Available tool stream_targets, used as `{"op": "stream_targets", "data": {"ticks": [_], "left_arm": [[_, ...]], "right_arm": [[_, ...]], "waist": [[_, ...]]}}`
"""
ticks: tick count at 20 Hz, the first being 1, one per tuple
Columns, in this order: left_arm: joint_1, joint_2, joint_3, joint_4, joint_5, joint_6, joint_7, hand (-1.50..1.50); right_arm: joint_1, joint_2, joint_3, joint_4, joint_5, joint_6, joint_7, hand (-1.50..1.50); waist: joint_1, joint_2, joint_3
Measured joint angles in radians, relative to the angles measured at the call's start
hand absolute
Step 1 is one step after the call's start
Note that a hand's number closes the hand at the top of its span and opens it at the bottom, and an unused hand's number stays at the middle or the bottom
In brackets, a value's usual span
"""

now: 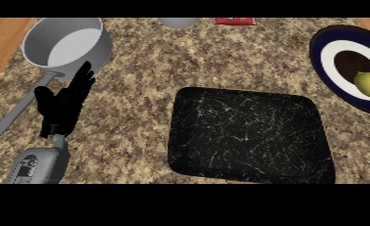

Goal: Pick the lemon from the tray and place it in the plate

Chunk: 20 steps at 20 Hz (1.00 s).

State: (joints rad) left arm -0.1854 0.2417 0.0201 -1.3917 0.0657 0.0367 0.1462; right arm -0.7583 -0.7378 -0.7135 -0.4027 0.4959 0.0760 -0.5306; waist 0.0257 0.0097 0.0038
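**Mia:** Where is the robot's hand?

**Ben:** The black left hand (63, 103) is up on the left of the big black square tray (249, 134), a good way from it. Its grey forearm comes in from the bottom edge. The fingers (84, 79) are straight and close together, pointing up at the round grey metal pot (66, 44). The thumb sticks out to the side. It holds nothing. The fingertips sit just by the pot's rim.

**Mia:** And the other hand?

**Ben:** I can't see it at all.

**Mia:** Where is the lemon?

**Ben:** The small yellow lemon (362, 83) is in the round dark blue plate with a white ring (329, 54), up and to the right of the tray. It lies in the dark middle of the plate. The picture's edge cuts it off, so I can't tell which way it points.

**Mia:** What is everything on?

**Ben:** A speckled brown stone table (217, 58). The pot's long handle runs down to the left.
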Motion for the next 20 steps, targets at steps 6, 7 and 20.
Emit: {"op": "stream_targets", "data": {"ticks": [6,7,20], "left_arm": [[0.013,0.004,0.017,0.009,0.006,-0.007,-0.005,0.00],[0.006,0.004,0.018,0.016,0.006,-0.009,-0.005,0.00],[-0.011,-0.013,0.017,-0.005,-0.006,-0.007,0.024,0.00]], "right_arm": [[-0.052,-0.027,-0.090,0.030,-0.137,0.130,0.024,-1.50],[-0.065,-0.033,-0.106,0.044,-0.159,0.156,0.057,-1.50],[0.050,-0.136,-0.179,0.157,-0.315,0.444,0.063,-1.50]], "waist": [[-0.013,-0.007,-0.003],[-0.016,-0.007,-0.003],[-0.005,0.000,-0.001]]}}
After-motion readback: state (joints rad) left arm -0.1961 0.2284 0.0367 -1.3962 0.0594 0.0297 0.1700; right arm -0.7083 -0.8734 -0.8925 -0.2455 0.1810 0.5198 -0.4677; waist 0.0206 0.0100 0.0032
